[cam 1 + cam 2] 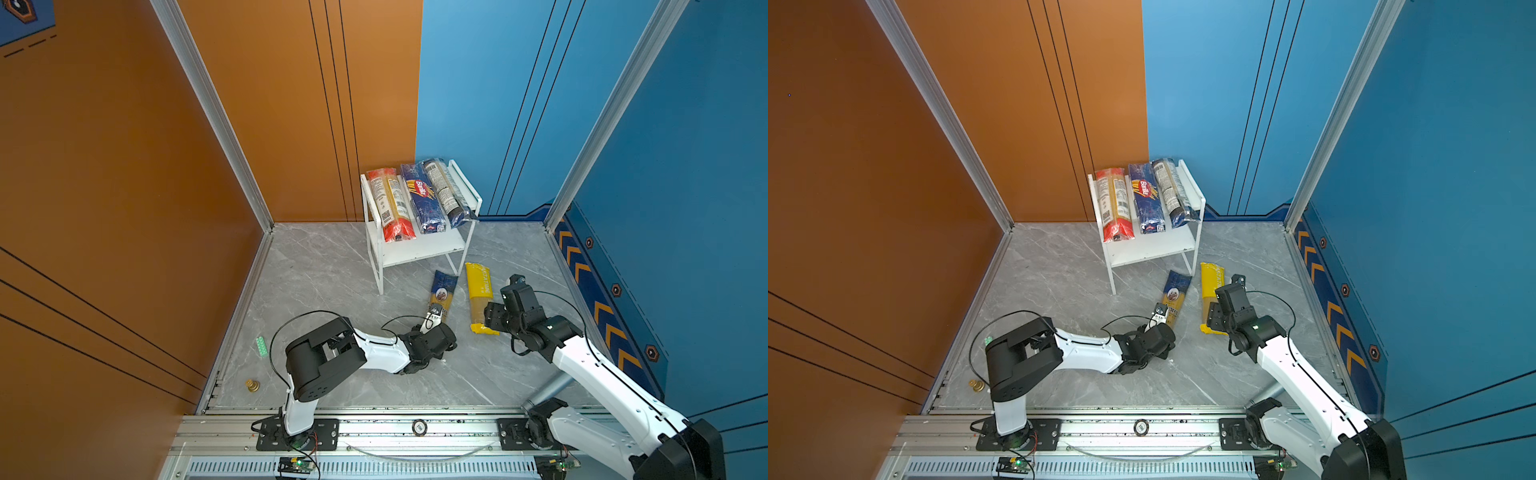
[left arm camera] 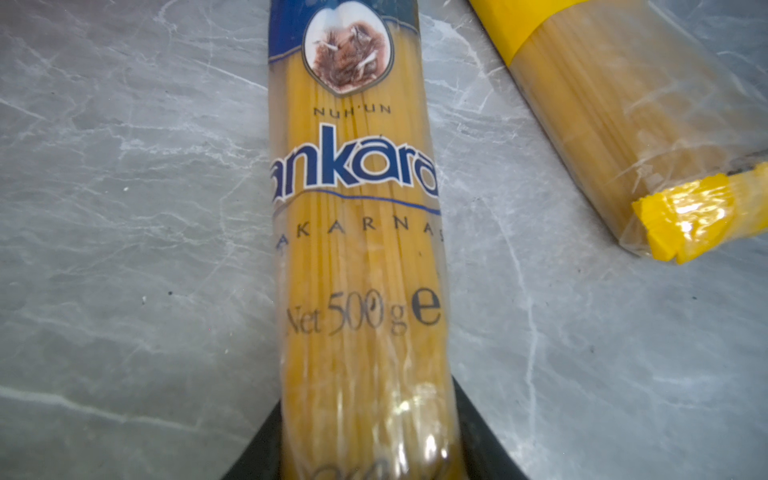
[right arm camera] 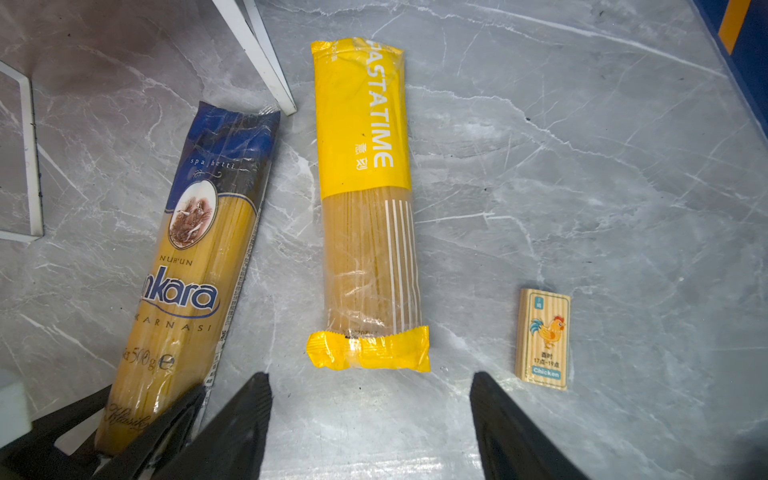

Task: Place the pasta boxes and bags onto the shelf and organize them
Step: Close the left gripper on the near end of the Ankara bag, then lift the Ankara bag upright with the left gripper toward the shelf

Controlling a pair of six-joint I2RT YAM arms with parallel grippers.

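The blue-yellow pack (image 3: 187, 291) lies on the grey table (image 1: 332, 291) just in front of the shelf (image 1: 419, 249), its near end clamped in the left gripper (image 2: 368, 415); the yellow pack (image 3: 365, 208) lies beside it; the right gripper (image 3: 370, 395) hangs by that pack's near end, jaws apart; three packs (image 1: 422, 197) lie on the shelf's top board.
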